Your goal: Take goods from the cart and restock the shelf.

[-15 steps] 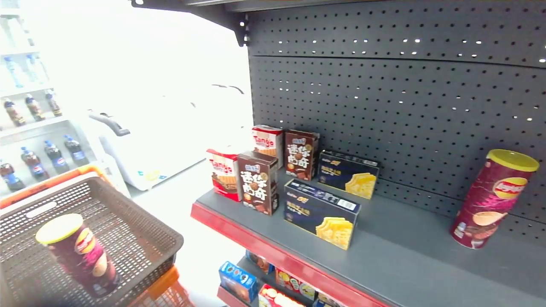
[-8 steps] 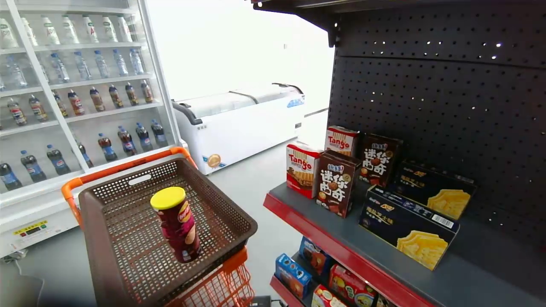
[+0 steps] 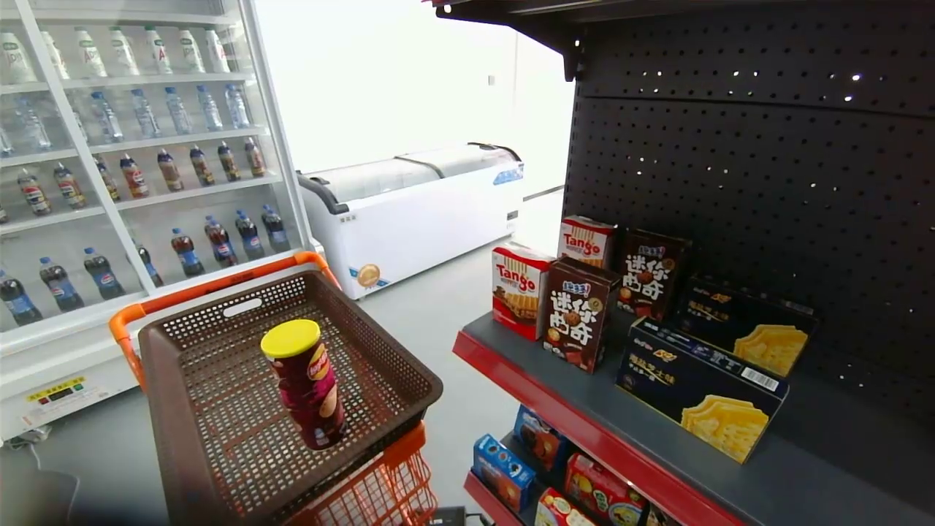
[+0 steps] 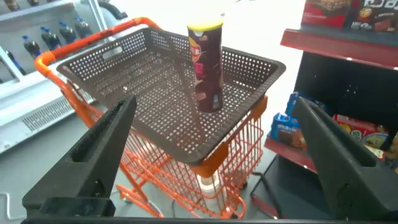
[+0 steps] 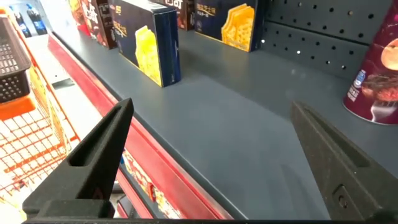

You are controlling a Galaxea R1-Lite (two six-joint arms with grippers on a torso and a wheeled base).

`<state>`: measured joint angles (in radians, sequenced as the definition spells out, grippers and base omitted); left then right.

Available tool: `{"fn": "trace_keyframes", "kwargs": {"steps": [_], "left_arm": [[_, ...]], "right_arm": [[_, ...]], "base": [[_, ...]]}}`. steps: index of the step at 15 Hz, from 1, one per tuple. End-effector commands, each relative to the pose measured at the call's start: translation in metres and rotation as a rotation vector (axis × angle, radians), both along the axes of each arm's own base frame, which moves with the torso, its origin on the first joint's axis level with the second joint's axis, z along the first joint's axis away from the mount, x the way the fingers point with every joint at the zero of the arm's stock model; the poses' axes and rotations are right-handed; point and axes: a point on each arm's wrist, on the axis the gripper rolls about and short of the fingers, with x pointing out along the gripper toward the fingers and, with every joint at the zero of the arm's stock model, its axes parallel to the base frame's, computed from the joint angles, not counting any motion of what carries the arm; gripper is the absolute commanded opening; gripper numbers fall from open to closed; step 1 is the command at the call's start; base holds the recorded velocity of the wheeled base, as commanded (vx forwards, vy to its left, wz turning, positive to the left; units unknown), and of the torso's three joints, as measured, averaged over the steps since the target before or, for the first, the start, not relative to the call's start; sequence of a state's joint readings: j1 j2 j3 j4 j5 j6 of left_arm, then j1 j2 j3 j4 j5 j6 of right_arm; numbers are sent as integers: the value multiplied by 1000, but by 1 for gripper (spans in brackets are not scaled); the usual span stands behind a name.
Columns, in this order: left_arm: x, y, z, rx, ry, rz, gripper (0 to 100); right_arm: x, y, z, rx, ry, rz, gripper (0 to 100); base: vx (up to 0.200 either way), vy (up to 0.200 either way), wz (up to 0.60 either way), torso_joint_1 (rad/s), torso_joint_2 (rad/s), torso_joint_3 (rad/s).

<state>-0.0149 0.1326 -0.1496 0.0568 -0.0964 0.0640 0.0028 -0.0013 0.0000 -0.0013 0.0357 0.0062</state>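
A maroon chip can with a yellow lid point(image 3: 305, 383) stands upright in the brown mesh basket point(image 3: 391, 337) of the orange cart point(image 3: 212, 286). In the left wrist view my left gripper point(image 4: 212, 106) is open, still back from the cart, short of the basket's near rim point(image 4: 186, 152). My right gripper point(image 5: 211, 109) is open and holds nothing over the bare grey shelf board point(image 5: 236, 130). A second chip can point(image 5: 376, 81) stands on that board by the pegboard. Red-and-white boxes point(image 3: 517, 291), brown boxes point(image 3: 577, 313) and dark blue cracker boxes point(image 3: 705, 387) fill the shelf's left part.
A glass-door drinks cooler point(image 3: 131, 168) and a white chest freezer point(image 3: 416, 212) stand behind the cart. The shelf's red front edge point(image 3: 555, 416) juts out over a lower shelf of snack packs point(image 3: 504, 471). Open grey floor lies between cart and shelf.
The head camera has swung left, from the shelf toward the cart, then almost settled. The can and the boxes have not moved.
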Motion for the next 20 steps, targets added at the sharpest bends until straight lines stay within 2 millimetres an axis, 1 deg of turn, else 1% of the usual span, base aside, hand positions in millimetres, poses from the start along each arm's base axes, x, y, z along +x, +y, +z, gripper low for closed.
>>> {"fn": "trace_keyframes", "kwargs": {"steps": [1,2,3,4,5,6,7,9,11,12,13,15,16,18,20], "left_arm": [[45,0,37,10,239,23,100],[60,0,42,5,287,29,100],[70,0,45,-5,314,40,100],[98,3,52,-28,364,91,100],[119,5,55,-31,380,94,100],[128,5,55,-32,377,78,100],[152,4,51,-35,386,28,100],[175,3,41,-24,427,-17,100],[190,1,32,0,451,-38,100],[202,0,24,1,459,-43,100],[208,0,20,1,464,-43,100],[227,0,5,1,473,-43,100],[230,0,3,1,476,-43,100],[247,-4,-10,10,463,-59,100],[256,-5,-21,18,427,-47,100]], "right_arm": [[0,0,0,0,1,1,100],[0,0,0,0,1,1,100],[0,0,0,0,1,0,100],[0,0,0,0,1,0,100],[0,0,0,0,1,0,100],[0,0,0,0,1,0,100],[0,0,0,0,1,1,100],[0,0,0,0,1,0,100],[0,0,0,0,1,0,100],[0,0,0,0,1,0,100],[0,0,0,0,1,0,100],[0,0,0,0,1,0,100],[0,0,0,0,1,0,100],[0,0,0,0,1,0,100],[0,0,0,0,1,0,100]], "base": [[0,0,0,0,0,0],[0,0,0,0,0,0],[0,0,0,0,0,0],[0,0,0,0,0,0],[0,0,0,0,0,0],[0,0,0,0,0,0],[0,0,0,0,0,0],[0,0,0,0,0,0],[0,0,0,0,0,0],[0,0,0,0,0,0],[0,0,0,0,0,0],[0,0,0,0,0,0],[0,0,0,0,0,0],[0,0,0,0,0,0],[0,0,0,0,0,0]]}}
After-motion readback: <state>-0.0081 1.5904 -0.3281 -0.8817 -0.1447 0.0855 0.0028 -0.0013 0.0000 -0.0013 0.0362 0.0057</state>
